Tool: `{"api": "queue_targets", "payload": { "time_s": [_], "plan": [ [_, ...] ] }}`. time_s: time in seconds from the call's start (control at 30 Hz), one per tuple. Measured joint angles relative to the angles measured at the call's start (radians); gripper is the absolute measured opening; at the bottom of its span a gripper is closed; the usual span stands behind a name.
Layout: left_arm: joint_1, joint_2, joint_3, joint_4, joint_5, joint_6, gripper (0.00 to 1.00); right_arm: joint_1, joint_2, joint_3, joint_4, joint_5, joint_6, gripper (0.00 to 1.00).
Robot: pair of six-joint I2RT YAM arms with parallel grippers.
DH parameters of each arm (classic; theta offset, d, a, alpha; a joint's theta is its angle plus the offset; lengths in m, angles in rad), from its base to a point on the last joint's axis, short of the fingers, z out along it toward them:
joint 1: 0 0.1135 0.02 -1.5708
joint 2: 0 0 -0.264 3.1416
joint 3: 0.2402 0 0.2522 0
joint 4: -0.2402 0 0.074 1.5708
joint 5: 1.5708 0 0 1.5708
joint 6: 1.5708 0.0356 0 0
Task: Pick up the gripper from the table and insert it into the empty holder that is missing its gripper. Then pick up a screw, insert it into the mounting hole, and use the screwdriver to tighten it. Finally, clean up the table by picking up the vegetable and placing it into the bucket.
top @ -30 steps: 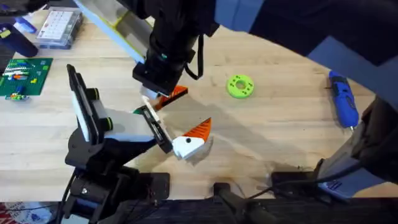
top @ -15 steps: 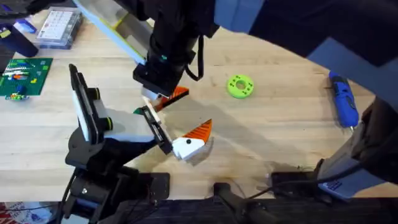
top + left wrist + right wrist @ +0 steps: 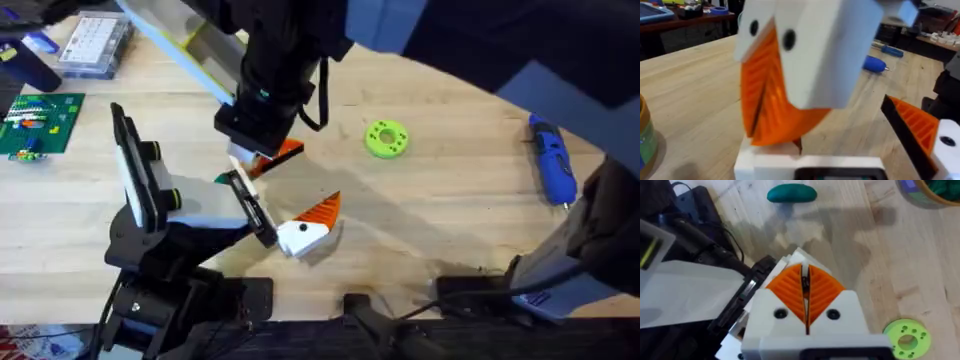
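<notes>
The holder (image 3: 205, 205) stands at the front left of the table (image 3: 440, 210), with one orange finger (image 3: 318, 212) mounted on its near side. The left wrist view looks along the holder's rail (image 3: 805, 167) past that finger (image 3: 915, 125). My right gripper (image 3: 272, 152) hangs over the rail's other end, its orange pads (image 3: 822, 287) pressed shut. The gripper (image 3: 771, 148) shows as a small whitish base under those pads, at the rail; its orange part cannot be told from the pads. The blue screwdriver (image 3: 552, 160) lies far right. The green vegetable (image 3: 791, 193) lies beyond the holder.
A green ring disc (image 3: 386, 138) lies right of my right gripper. A bucket (image 3: 935, 190) stands past the vegetable. At the back left are a clear parts box (image 3: 92, 45) and a green board (image 3: 38, 122). Bare wood lies between the disc and the screwdriver.
</notes>
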Motion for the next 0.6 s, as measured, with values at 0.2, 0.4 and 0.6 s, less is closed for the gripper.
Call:
{"api": "queue_targets", "payload": {
  "time_s": [0.2,0.4,0.6],
  "plan": [
    [0.000,0.000,0.000,0.000,0.001,0.003,0.993,0.005,-0.002,0.000,-0.013,-0.002,0.000,0.013],
    [0.000,0.000,0.000,0.000,0.001,0.003,0.993,0.005,-0.002,0.000,-0.014,-0.001,0.000,0.013],
    [0.000,0.000,0.000,0.000,0.001,0.003,0.993,0.005,-0.002,0.000,-0.012,-0.001,0.000,0.013]
  ]
}}
